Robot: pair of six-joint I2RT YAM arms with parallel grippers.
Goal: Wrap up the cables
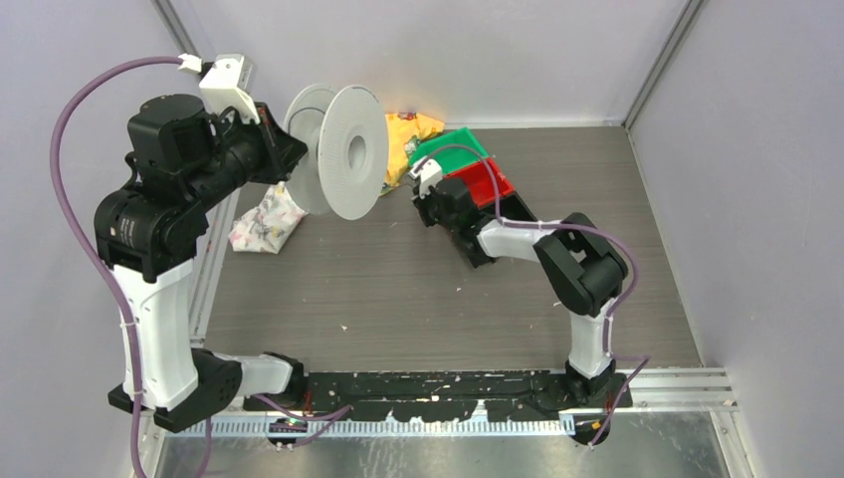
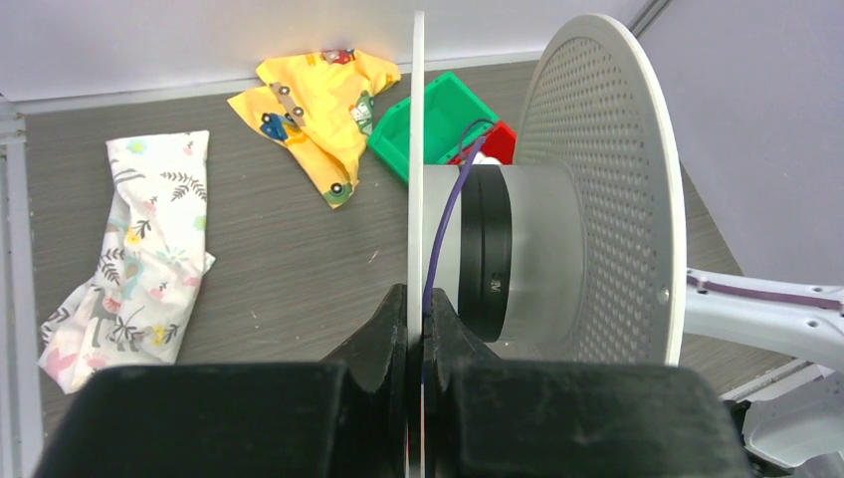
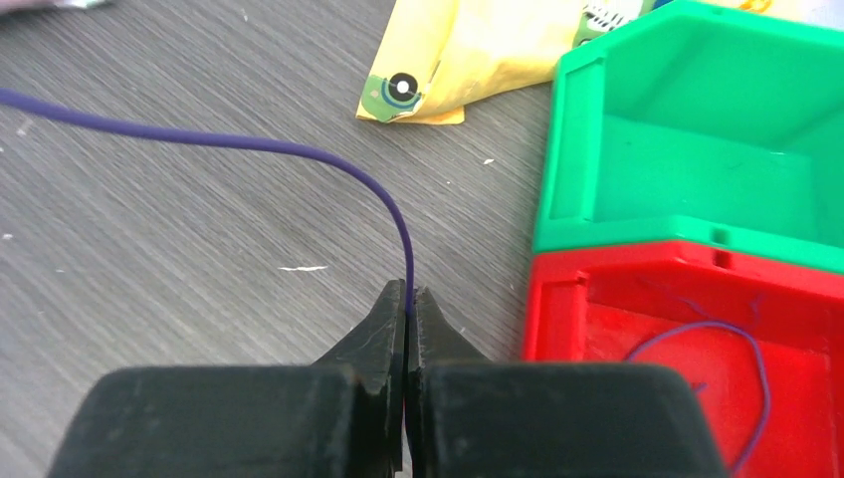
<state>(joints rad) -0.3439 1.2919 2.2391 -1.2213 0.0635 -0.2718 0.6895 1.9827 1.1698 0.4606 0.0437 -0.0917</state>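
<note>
Above the dark wood-grain table (image 1: pixel 398 289), the left gripper (image 2: pixel 416 311) is clamped tight on one thin flange of a white perforated plastic reel (image 2: pixel 607 189), which it holds aloft. To the right, the right gripper (image 3: pixel 409 301) pinches shut on the thin purple cable (image 3: pixel 249 142), which runs off toward the reel. More slack appears to lie looped in the red plastic bin (image 3: pixel 637 269). Winding looks under way. Next, the strand needs guiding around the hub under light tension.

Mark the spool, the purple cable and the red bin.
spool (image 1: pixel 343 184), top view, face of its front disc
cable (image 3: pixel 249 142), right wrist view, the stretch above the table
red bin (image 3: pixel 637 267), right wrist view, its upper rim
</note>
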